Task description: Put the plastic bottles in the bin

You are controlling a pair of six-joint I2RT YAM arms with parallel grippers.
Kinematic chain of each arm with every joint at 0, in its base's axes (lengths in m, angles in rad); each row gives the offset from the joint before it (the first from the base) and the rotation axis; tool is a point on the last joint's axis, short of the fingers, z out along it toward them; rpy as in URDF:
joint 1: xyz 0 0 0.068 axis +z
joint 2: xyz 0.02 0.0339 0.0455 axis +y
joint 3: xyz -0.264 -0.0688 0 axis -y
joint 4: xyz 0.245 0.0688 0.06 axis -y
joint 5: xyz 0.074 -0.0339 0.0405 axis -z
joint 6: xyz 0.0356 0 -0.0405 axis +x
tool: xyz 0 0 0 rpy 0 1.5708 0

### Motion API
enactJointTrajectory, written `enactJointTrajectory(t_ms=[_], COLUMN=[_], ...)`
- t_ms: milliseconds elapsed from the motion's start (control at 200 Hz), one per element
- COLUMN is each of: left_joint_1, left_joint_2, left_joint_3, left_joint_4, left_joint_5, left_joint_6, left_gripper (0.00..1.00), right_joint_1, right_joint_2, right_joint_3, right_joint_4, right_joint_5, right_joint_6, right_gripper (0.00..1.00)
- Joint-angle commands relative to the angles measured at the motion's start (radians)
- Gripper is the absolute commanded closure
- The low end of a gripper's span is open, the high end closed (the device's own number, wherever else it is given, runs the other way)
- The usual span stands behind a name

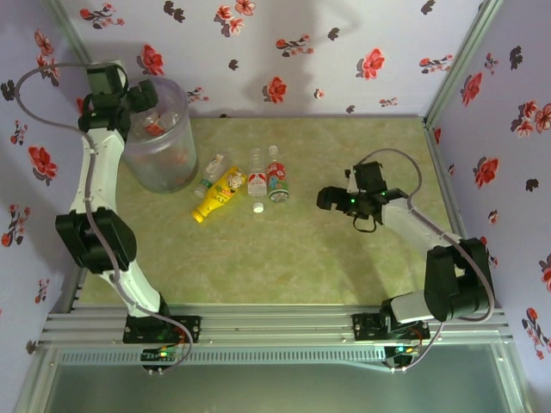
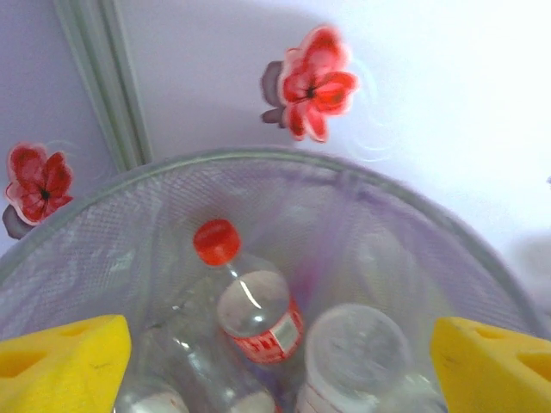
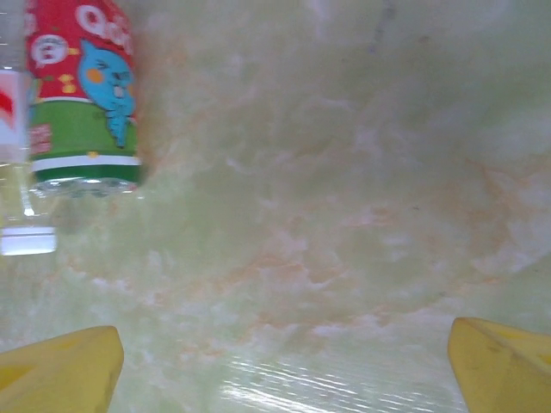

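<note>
The translucent grey bin (image 1: 170,169) stands at the table's far left with several plastic bottles inside. In the left wrist view a clear bottle with a red cap and red label (image 2: 251,311) lies on the others below the bin's rim (image 2: 258,157). My left gripper (image 1: 143,100) (image 2: 280,379) hangs over the bin's mouth, open, nothing between its yellow fingers (image 2: 67,361). On the table lie a small clear bottle (image 1: 210,175), a yellow bottle (image 1: 219,194), a red-labelled bottle (image 1: 256,177) and a red-and-green-labelled bottle (image 1: 277,177) (image 3: 82,95). My right gripper (image 1: 331,200) (image 3: 284,379) is open, low over bare table to their right.
The red-labelled bottle lies with its white cap (image 1: 257,207) (image 3: 27,241) to the front. Flowered walls close in the table at the back and both sides. The green mat (image 1: 362,258) stretches bare between the bottles and the arms' bases.
</note>
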Motion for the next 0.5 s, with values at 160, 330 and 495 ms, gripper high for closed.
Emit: enactJointTrajectory(t_ms=[160, 330, 495], left_joint_1=[-0.184, -0.290, -0.400], left_joint_2=[-0.331, -0.480, -0.540], left_joint_3=[-0.366, -0.639, -0.807], left_joint_4=[0.105, 0.197, 0.240], left_joint_5=[0.026, 0.027, 0.026], left_joint_6=[-0.152, -0.286, -0.374], left_gripper=[0.00, 0.00, 0.00], right_joint_1=[0.176, 0.253, 0.280], right_joint_2=[0.134, 0.277, 0.402], right_joint_3=[0.203, 0.341, 0.437], right_joint_4=[-0.028, 0.005, 0.064], right_joint_5=[0.089, 0.120, 0.139], right_joint_6=[0.067, 0.092, 0.121], right_gripper=[0.18, 0.24, 0.28])
